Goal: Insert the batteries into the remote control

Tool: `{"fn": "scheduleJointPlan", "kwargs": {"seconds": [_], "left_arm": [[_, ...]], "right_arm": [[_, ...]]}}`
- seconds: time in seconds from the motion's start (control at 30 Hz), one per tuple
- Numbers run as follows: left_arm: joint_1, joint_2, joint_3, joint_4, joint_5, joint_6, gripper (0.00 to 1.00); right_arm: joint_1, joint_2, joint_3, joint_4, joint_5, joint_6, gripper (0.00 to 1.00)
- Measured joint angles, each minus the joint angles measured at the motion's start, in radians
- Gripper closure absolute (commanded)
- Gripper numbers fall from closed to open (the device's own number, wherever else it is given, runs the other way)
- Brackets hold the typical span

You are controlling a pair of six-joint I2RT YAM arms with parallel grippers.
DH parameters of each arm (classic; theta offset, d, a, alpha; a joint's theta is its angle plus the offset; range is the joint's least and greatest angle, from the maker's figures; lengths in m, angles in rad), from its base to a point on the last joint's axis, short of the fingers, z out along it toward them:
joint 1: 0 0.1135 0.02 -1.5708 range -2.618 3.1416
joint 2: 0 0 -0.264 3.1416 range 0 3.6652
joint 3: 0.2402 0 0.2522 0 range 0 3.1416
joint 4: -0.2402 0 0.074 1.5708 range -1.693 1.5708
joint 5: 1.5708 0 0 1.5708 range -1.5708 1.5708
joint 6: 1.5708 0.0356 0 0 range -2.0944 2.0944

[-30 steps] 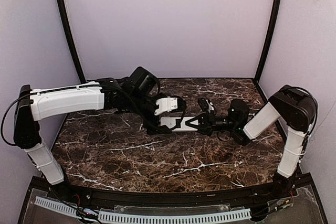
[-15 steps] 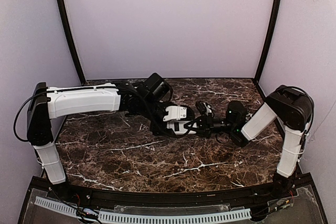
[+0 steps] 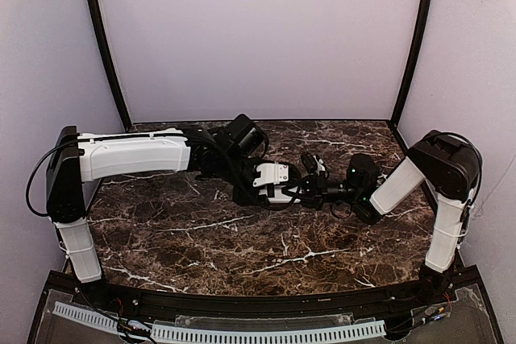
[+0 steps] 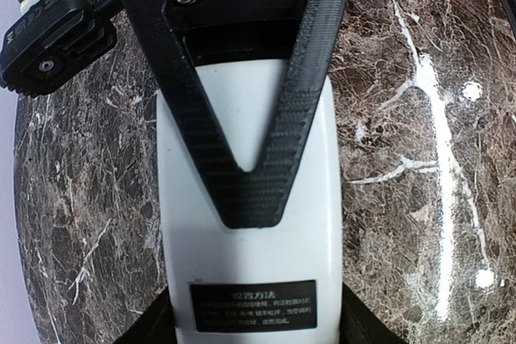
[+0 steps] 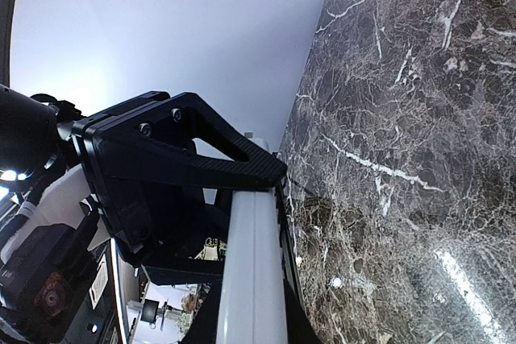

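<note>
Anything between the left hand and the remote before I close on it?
Nothing visible. The left hand flanks the remote along its long sides; contact is unclear. The right hand pinches its far end, one finger lying across the white back.

We see a dark brown marble-patterned table (image 3: pixel 201 255), veined in white, filling the middle. Pale lilac walls (image 3: pixel 258 38) close it in at 9, 12 and 3 o'clock. Two black struts (image 3: pixel 101 46) rise at 11 and 1 o'clock. A white slotted strip (image 3: pixel 242 333) runs along 6 o'clock. Soft light glints off the table.
</note>
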Motion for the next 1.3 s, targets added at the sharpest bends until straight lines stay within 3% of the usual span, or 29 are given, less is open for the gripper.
{"fn": "scheduleJointPlan", "kwargs": {"seconds": [0.03,0.1,0.23,0.33,0.73,0.97,1.3], "left_arm": [[0.0,0.0,0.0,0.0,0.0,-0.002,0.63],[0.0,0.0,0.0,0.0,0.003,-0.005,0.65],[-0.002,0.001,-0.001,-0.005,0.019,-0.011,0.66],[-0.003,0.001,-0.017,0.0,0.028,-0.026,0.66],[-0.003,0.01,-0.169,0.057,0.06,-0.145,0.66],[-0.003,0.037,-0.243,0.126,0.055,-0.195,0.65],[0.001,0.07,-0.281,0.198,0.044,-0.24,0.61]], "right_arm": [[-0.001,0.0,0.0,0.0,0.0,0.0,0.75],[-0.007,0.0,-0.002,0.001,0.0,-0.003,0.49],[-0.029,-0.006,-0.022,0.008,0.001,-0.029,0.32],[-0.068,-0.041,-0.055,0.003,0.011,-0.074,0.26],[-0.169,-0.322,-0.099,-0.31,0.086,-0.388,0.24],[-0.169,-0.343,-0.099,-0.414,0.094,-0.466,0.24],[-0.169,-0.343,-0.099,-0.439,0.094,-0.481,0.24]]}}
